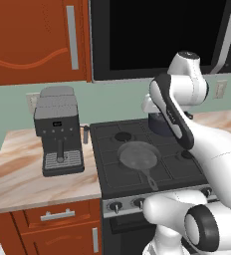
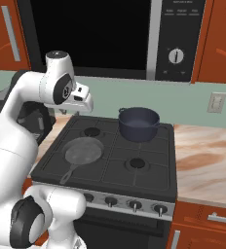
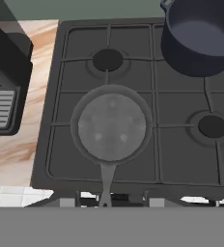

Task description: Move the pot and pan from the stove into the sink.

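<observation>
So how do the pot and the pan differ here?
The pot is deep, with tall straight walls; the pan is shallow. The pot is blue-grey, the pan speckled grey. The pan has one long thin handle, which the pot lacks. The pot sits at the back right of the stove, the pan front left. Both are round, upright and empty.

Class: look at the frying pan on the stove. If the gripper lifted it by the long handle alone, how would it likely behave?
The pan looks rigid, so it should not flex. Its thin handle runs off one side of the wide round body, so a grip there would probably let the body sag or twist downward. The smooth, narrow handle may also slip between the fingers. On the stove grates it should sit steady rather than roll.
</observation>
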Robot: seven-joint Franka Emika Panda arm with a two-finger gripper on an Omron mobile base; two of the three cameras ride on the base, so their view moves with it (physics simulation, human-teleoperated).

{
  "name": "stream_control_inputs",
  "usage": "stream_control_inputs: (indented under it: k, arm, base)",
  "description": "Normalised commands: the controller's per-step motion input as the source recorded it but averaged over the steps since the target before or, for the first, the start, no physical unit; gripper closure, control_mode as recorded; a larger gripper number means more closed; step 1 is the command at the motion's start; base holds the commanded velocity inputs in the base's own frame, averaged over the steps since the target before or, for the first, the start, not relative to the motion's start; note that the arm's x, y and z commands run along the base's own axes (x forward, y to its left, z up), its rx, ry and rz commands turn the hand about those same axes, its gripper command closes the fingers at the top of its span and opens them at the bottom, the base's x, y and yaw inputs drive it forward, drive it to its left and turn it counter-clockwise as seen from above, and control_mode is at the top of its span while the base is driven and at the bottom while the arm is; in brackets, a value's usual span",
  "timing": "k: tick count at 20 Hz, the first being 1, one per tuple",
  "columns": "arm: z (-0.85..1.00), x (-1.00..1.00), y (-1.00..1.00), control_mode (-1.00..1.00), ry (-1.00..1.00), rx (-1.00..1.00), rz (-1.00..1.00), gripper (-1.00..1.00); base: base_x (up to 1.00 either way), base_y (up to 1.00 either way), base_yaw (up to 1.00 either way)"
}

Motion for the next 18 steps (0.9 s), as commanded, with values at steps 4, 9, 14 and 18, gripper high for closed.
stream_control_inputs:
  k: [4,9,14,18]
  arm:
    - [0.00,-0.06,0.00,-1.00,0.00,0.00,0.01,-1.00]
    - [0.00,-0.17,0.00,-1.00,0.00,0.00,0.01,-1.00]
    - [0.00,-0.26,0.00,-1.00,0.00,0.00,0.02,-1.00]
    - [0.00,-0.30,0.00,-1.00,0.00,0.00,0.02,-1.00]
  base:
    - [0.00,0.00,0.00]
    - [0.00,0.00,0.00]
    - [0.00,0.00,0.00]
    - [0.00,0.00,0.00]
